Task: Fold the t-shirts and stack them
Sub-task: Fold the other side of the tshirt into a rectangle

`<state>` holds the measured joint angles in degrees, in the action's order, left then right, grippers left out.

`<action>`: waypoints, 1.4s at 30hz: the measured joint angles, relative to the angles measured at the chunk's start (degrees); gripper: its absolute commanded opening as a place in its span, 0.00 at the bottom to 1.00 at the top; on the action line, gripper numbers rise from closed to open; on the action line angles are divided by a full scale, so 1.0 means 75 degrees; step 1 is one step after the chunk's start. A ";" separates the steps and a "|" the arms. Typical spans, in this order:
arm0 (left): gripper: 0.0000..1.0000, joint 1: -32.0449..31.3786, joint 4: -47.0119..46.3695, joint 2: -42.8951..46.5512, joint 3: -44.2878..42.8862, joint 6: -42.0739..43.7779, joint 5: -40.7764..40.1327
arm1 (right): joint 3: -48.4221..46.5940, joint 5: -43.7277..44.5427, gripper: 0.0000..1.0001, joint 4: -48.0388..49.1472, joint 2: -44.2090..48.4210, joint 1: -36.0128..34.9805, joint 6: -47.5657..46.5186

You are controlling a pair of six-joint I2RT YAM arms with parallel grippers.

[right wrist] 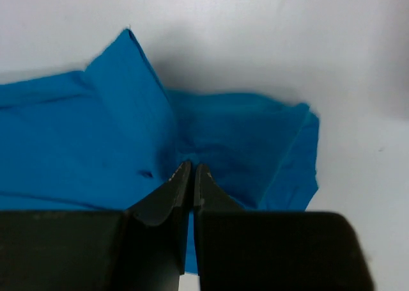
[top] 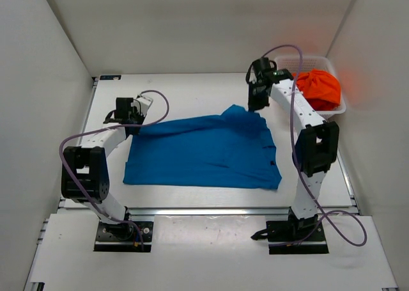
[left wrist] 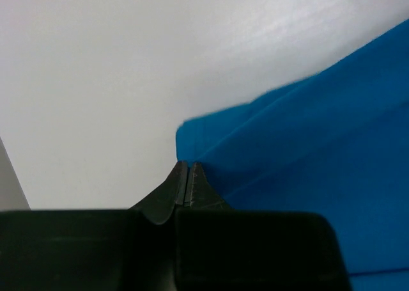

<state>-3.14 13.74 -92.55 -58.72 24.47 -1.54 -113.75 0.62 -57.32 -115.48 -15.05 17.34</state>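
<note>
The left gripper [left wrist: 186, 171] had its fingers pinched together on the blue shirt [left wrist: 307, 169] at its edge, cloth spreading to their right. The right gripper [right wrist: 192, 171] clamped a raised fold. Only the top view showed an orange shirt [top: 317, 89] in a basket [top: 307, 61] beyond the right fingers.

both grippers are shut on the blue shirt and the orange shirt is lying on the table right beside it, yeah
Not quite. The orange shirt does not lie beside it: it sits bunched inside the white basket at the far right, as the top external view shows. The left gripper and right gripper are indeed both shut on the blue shirt.
</note>
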 measured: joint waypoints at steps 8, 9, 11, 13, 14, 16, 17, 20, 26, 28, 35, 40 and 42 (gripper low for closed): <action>0.00 0.0082 0.0163 0.0376 0.0557 0.0691 -0.0175 | 0.5126 -0.0154 0.00 0.1498 0.2949 -0.0358 0.0076; 0.00 0.0119 0.0160 0.0449 0.0562 0.0766 -0.0192 | 0.5316 -0.0181 0.00 0.1644 0.3142 -0.0364 0.0096; 0.00 0.0157 0.0105 0.0600 0.0627 0.0953 -0.0236 | 0.5467 -0.0242 0.00 0.2002 0.3346 -0.0379 0.0102; 0.00 0.0163 0.0079 0.0772 0.0761 0.1192 -0.0283 | 0.5625 -0.0303 0.00 0.2404 0.3430 -0.0391 0.0105; 0.00 0.0154 0.0082 0.0831 0.0839 0.1291 -0.0300 | 0.5761 -0.0321 0.00 0.2585 0.3483 -0.0391 0.0108; 0.00 0.0114 0.0073 0.0927 0.1037 0.1483 -0.0353 | 0.6187 -0.0356 0.00 0.2888 0.3684 -0.0388 0.0125; 0.00 0.0099 0.0070 0.0953 0.1128 0.1545 -0.0382 | 0.6455 -0.0373 0.00 0.2990 0.3841 -0.0385 0.0143; 0.00 0.0035 0.0178 0.0970 0.1279 0.1670 -0.0478 | 0.7099 -0.0434 0.00 0.3197 0.4310 -0.0361 0.0172; 0.00 -0.0020 0.0746 0.1142 0.0991 0.1623 -0.0469 | 0.7627 -0.0530 0.00 0.3325 0.4972 -0.0256 0.0175; 0.00 -0.0052 0.0828 0.1282 0.0901 0.1617 -0.0458 | 0.7769 -0.0557 0.00 0.3404 0.5187 -0.0187 0.0175; 0.00 -0.0347 0.0726 0.1813 0.1705 0.1769 -0.0691 | 0.8431 -0.0723 0.00 0.3602 0.5729 -0.0189 0.0169; 0.00 -0.0717 0.0682 0.1810 0.2486 0.1824 -0.0889 | 0.8880 -0.0831 0.00 0.3692 0.5744 -0.0347 0.0152; 0.00 -0.0749 0.0662 0.1810 0.2550 0.1824 -0.0947 | 0.8985 -0.0857 0.00 0.3710 0.5747 -0.0329 0.0143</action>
<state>-8.75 18.70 -78.98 -39.59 38.15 -8.64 -46.37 -5.80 -29.50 -72.38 -17.52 18.41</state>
